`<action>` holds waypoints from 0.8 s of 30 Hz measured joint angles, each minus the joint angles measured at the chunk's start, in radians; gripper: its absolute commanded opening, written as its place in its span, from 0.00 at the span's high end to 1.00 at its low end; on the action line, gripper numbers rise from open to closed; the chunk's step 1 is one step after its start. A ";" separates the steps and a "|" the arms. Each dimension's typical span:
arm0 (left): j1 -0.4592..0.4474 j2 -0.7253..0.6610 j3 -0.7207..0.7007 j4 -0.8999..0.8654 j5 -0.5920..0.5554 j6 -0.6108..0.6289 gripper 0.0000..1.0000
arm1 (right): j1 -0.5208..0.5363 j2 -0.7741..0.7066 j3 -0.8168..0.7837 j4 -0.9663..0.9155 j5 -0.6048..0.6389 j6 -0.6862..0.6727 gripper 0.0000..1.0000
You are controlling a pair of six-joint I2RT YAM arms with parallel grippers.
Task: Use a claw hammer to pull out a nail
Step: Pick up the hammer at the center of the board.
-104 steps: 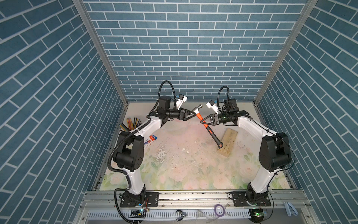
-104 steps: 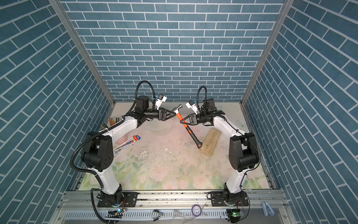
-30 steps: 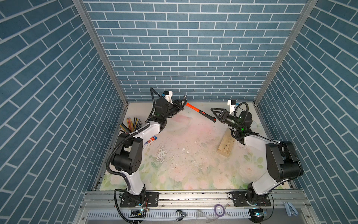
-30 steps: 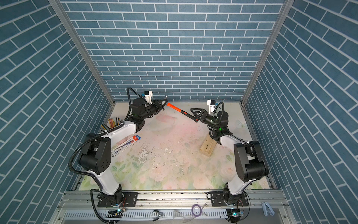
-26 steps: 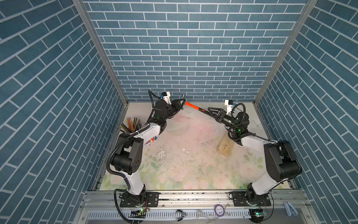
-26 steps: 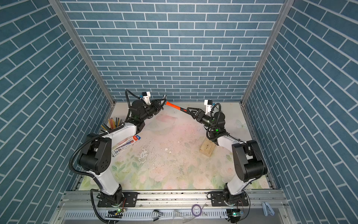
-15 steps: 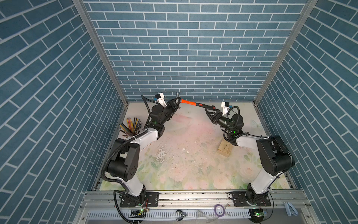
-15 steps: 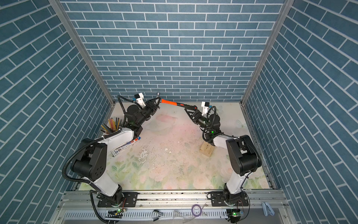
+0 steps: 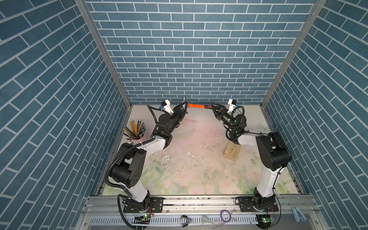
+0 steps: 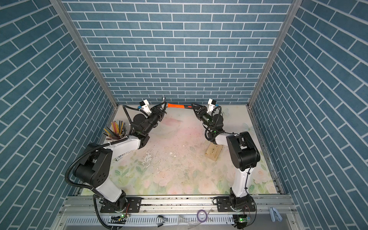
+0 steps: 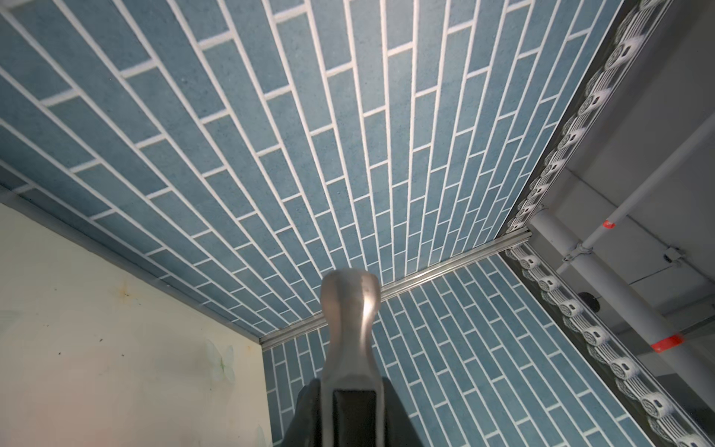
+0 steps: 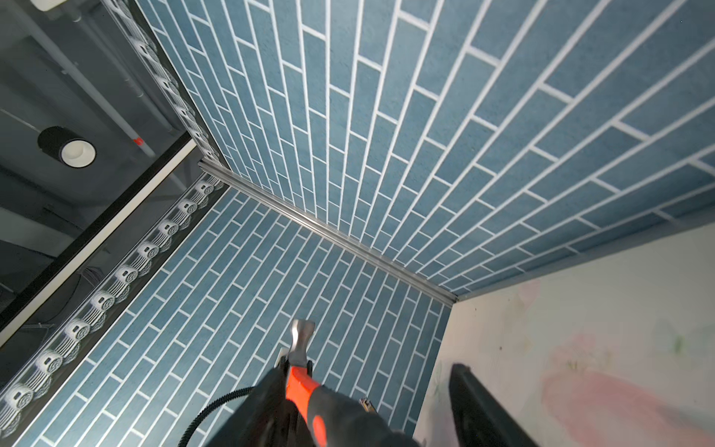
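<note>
Higher now: one claw hammer (image 9: 196,105), left gripper (image 9: 184,106), right gripper (image 9: 213,108).

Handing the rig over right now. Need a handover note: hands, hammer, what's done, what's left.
Left hand: shut on the claw hammer just below its head, holding it off the table.
Right hand: open around the black handle end; one finger stands clear of it.
Wood block: on the table under the right arm; no nail can be made out.
Done: hammer lifted.
Left: right-hand grip, claw to nail, pull.
</note>
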 measured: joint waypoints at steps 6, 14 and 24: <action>-0.025 0.002 -0.022 0.060 -0.043 -0.032 1.00 | -0.008 0.004 -0.018 0.074 0.052 0.037 0.61; -0.050 0.034 -0.036 0.111 -0.085 -0.070 1.00 | -0.019 -0.002 -0.032 0.134 0.077 0.114 0.79; -0.059 0.062 -0.036 0.141 -0.092 -0.110 1.00 | -0.025 -0.015 -0.031 0.138 0.084 0.159 0.97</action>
